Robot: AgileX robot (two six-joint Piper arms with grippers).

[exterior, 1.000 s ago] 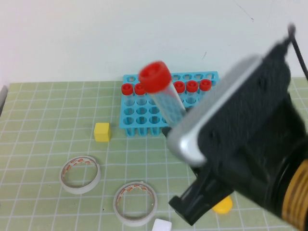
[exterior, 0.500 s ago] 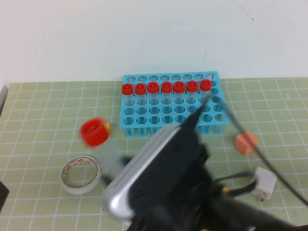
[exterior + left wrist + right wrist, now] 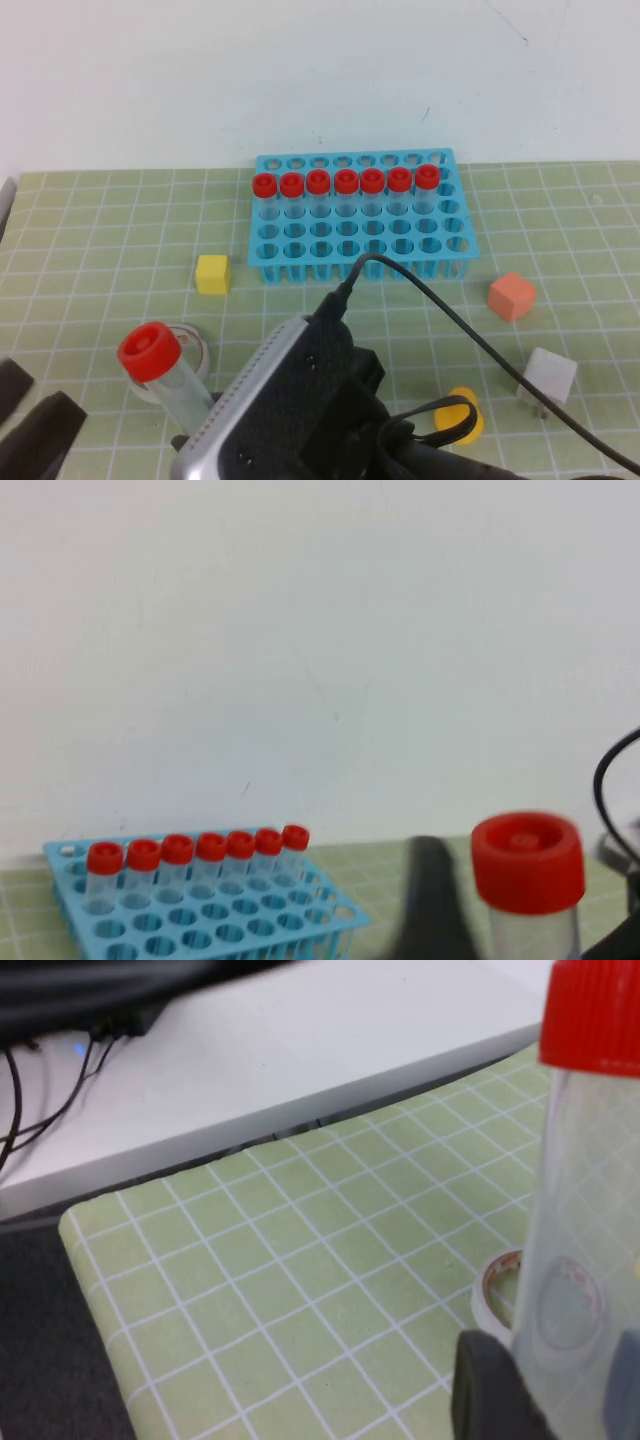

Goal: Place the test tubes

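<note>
Red-capped and tilted, the tube point(image 3: 170, 378) sat low at the near-left of the mat, clamped by the right gripper point(image 3: 560, 1380), whose arm point(image 3: 300, 410) had swung it down and across from in front of the rack point(image 3: 350, 262) within the last second. The left gripper point(image 3: 45, 402) had come into the near-left corner, fingers parted and empty, just beside the tube but not touching it (a handover looked likely, though that is only a judgement). Seven tubes point(image 3: 345, 183) stood in one row of the rack, so this one was not yet placed and had in fact moved away from the rack. From above, the right gripper's fingers were hidden under its own arm; only its wrist view showed dark pads point(image 3: 490, 1390) either side of the tube. The tube's lower end was covered, the left gripper was cut off by the frame edge, and a tape ring point(image 3: 195, 345) showed only as a sliver behind the tube.
</note>
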